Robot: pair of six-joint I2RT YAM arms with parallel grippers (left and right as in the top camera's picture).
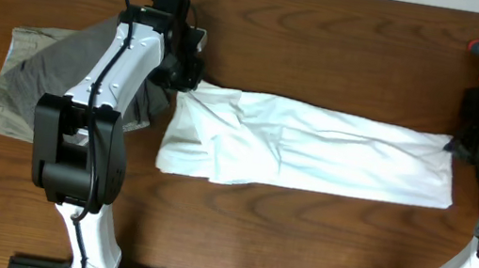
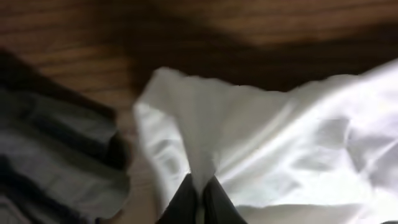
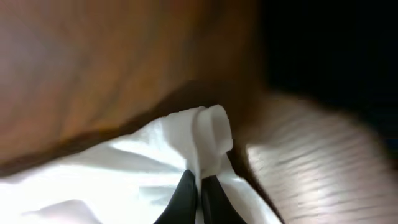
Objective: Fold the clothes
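Left gripper (image 2: 199,198) at 9 o'clock, right gripper (image 3: 199,194) at 3; both pinch white T-shirt (image 1: 313,150) ends, likely to hold it taut.

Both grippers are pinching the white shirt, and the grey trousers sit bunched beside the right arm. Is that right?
No. The grey trousers lie by the left arm, not the right; the overhead view shows it. The left gripper and right gripper do each pinch the white shirt.
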